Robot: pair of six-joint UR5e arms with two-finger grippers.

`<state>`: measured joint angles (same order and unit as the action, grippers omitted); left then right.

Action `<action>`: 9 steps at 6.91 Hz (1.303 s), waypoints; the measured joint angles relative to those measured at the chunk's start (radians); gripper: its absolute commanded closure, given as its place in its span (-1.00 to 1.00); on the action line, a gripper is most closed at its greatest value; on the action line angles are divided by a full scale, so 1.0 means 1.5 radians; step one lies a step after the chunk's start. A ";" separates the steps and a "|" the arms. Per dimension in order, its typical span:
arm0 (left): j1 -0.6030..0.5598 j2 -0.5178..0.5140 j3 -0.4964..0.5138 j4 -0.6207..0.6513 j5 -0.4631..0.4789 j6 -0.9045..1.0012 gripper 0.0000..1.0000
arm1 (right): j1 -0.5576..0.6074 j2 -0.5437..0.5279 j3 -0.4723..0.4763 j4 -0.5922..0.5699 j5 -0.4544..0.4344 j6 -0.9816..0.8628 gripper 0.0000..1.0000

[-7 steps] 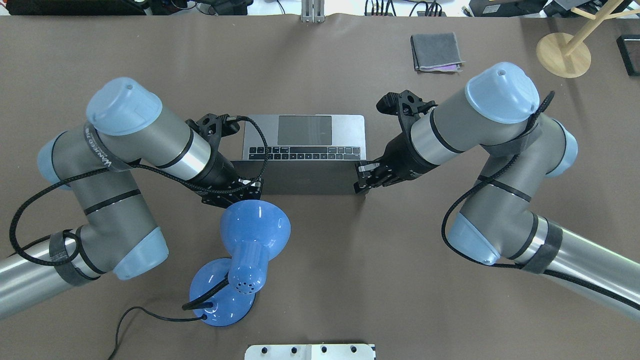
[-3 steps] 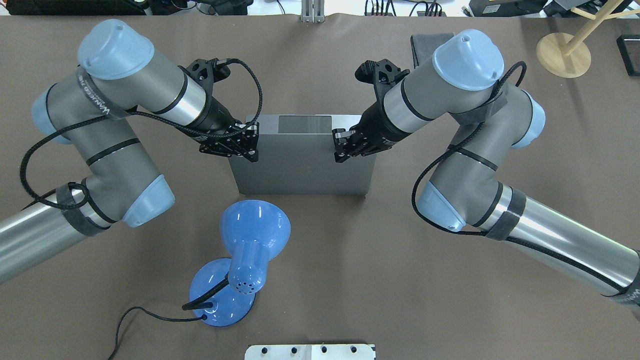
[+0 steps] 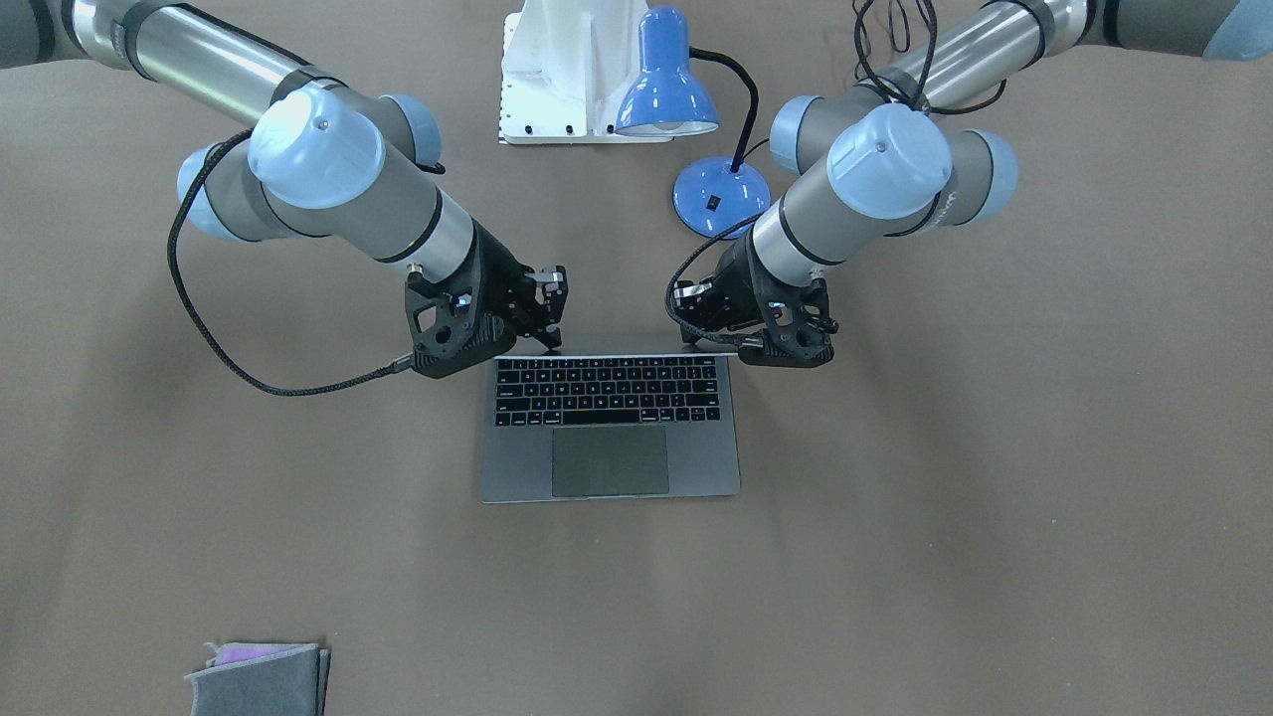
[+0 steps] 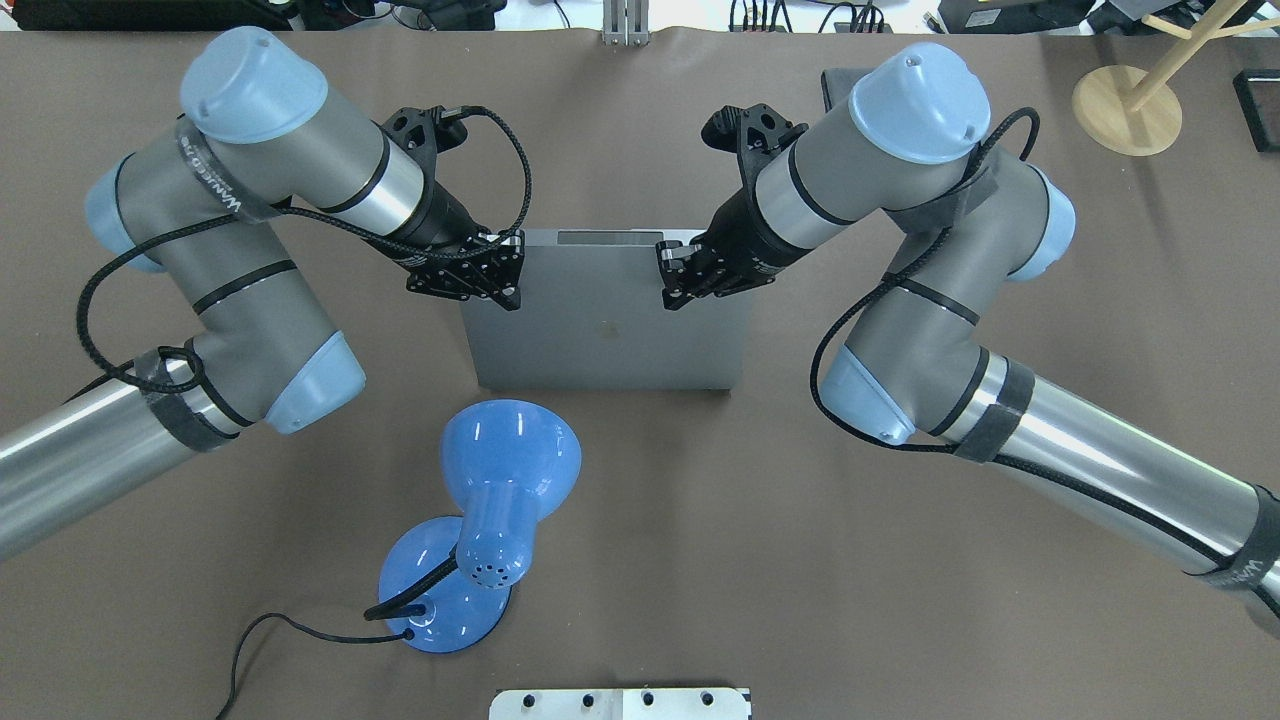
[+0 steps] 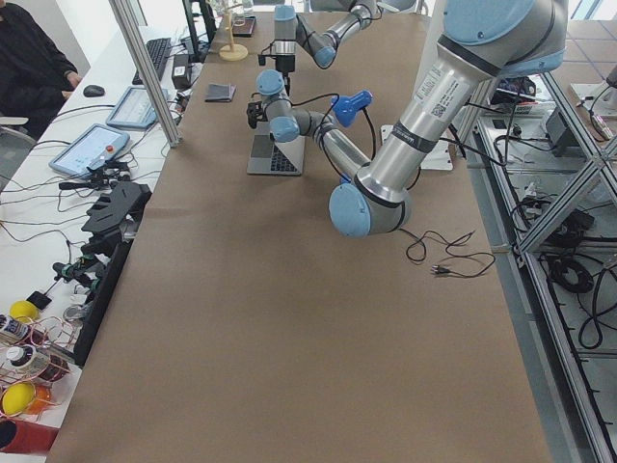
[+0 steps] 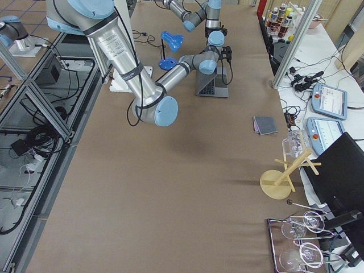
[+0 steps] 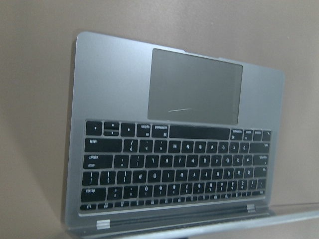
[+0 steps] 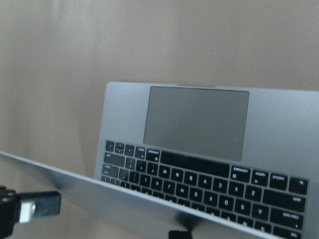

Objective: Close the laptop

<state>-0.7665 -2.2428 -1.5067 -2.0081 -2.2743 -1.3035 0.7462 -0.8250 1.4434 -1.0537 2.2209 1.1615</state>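
Note:
The grey laptop (image 4: 610,320) sits mid-table with its lid tilted far forward over the base. In the overhead view the lid hides all but a strip of the trackpad. The front-facing view shows the black keys and trackpad of the laptop (image 3: 609,418) under the lid's thin edge. My left gripper (image 4: 505,272) rests against the lid's free edge near its left corner, jaws shut. My right gripper (image 4: 672,275) rests against the same edge near the right corner, jaws shut. Both wrist views look under the lid at the laptop's keyboard (image 7: 174,164) (image 8: 199,134).
A blue desk lamp (image 4: 500,480) stands close to the laptop's hinge side, its cable trailing left. A folded grey cloth (image 3: 261,676) lies at the far right of the table. A wooden stand (image 4: 1127,105) is at the far right corner. A white plate (image 4: 620,703) lies at the near edge.
Both grippers moved away from the robot along with the lid's free edge. The lid swung from near upright to about half closed over the keyboard, hiding the keys from overhead.

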 measured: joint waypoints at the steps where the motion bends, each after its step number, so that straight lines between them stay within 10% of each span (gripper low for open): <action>1: 0.000 -0.012 0.031 -0.016 0.004 0.000 1.00 | 0.004 0.038 -0.060 0.001 -0.015 -0.001 1.00; 9: 0.002 -0.073 0.220 -0.113 0.083 0.001 1.00 | -0.001 0.101 -0.280 0.089 -0.064 -0.008 1.00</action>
<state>-0.7630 -2.3515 -1.1774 -2.1779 -2.1495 -1.3013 0.7443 -0.6734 1.0227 -0.9208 2.1246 1.1496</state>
